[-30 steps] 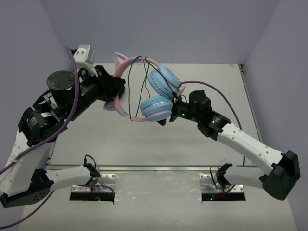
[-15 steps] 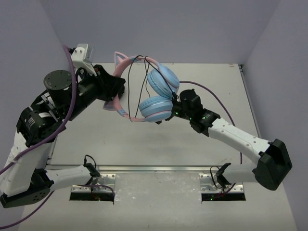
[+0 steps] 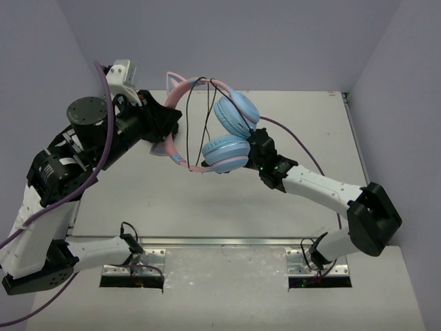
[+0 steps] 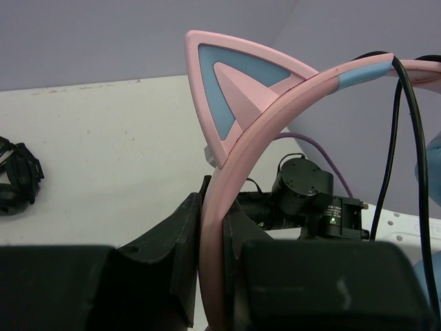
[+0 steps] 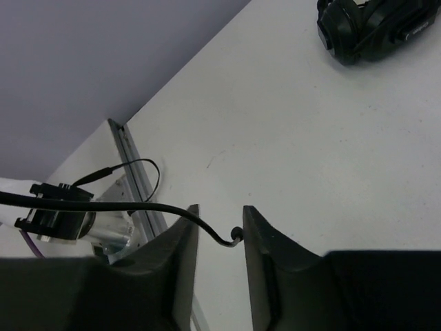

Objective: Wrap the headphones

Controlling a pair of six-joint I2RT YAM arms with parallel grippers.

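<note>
Top external: left end effector (image 3: 167,131) pinches the headphones (image 3: 207,138) by the pink headband and holds them up off the tabletop (image 3: 138,200). Both blue earcups hang on its right side, toward the right end effector (image 3: 250,143), which sits just beside the lower earcup. The cable (image 3: 207,110) loops over the headband between the two end effectors.

Left wrist only: its fingers (image 4: 182,227) are pressed onto the headband from both sides, with one cat ear (image 4: 234,89) just above them. Black headphones (image 4: 17,183) lie on the tabletop well off to the left of the fingers. Beyond the headband, a green light (image 4: 333,221) is lit on the right arm.

Right wrist only: its fingers are spread partway. The cable's free end sits in the gap, nearer the right finger, and the cable runs off past the left one. Can't tell if either finger touches it. The black headphones show well ahead of the fingers, up and to the right.
</note>
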